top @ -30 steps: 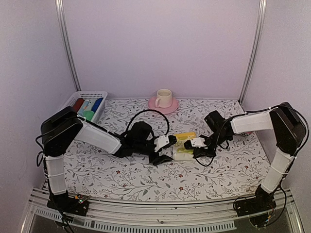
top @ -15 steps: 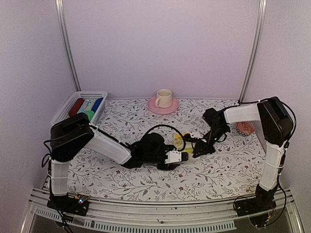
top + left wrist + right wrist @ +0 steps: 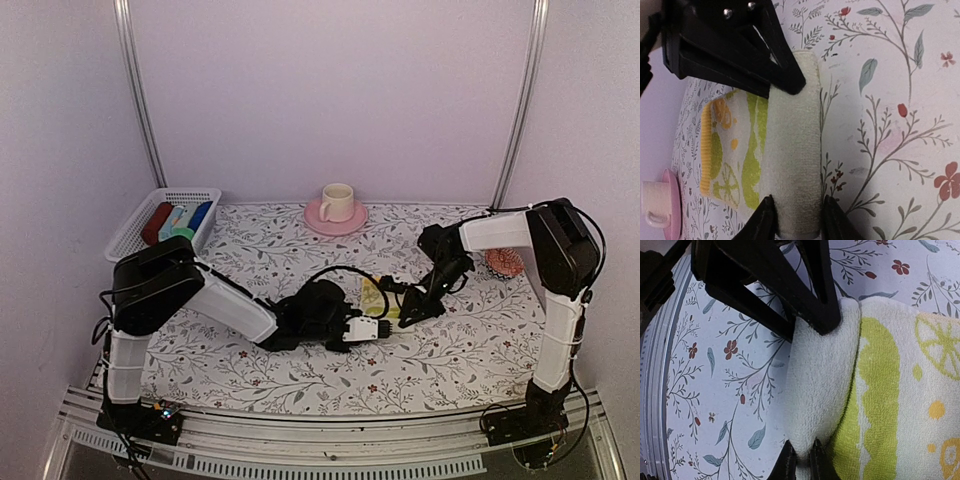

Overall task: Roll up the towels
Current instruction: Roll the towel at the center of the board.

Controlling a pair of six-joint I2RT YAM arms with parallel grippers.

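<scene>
Flower-printed covering spreads over the table [image 3: 250, 365], and near its middle lies the pale yellow towel [image 3: 372, 294] with green lemon marks. Its near edge is turned up into a thick, loose roll [image 3: 792, 150]. The flat part [image 3: 732, 145] stretches away toward the far side, unrolled.

The cloth looks light, soft and springy, a terry pile that gives under a finger and would likely sag or unwind if let go. It appears to grip well rather than slide. The ends of the roll seem the sensible holds, since taking both keeps the roll straight as it turns toward the far edge. A pinch too shallow could catch only the outer layer.

The left gripper [image 3: 797, 222] stands narrow around the left end of the roll, a finger pressed against each side. The right gripper [image 3: 801, 460] is almost closed, nipping the cloth at the right end.

Further out, a pink saucer [image 3: 352, 222] with a cup [image 3: 336, 200] stands at the far edge, and a white basket [image 3: 135, 228] of cloth rolls sits at the far left.
</scene>
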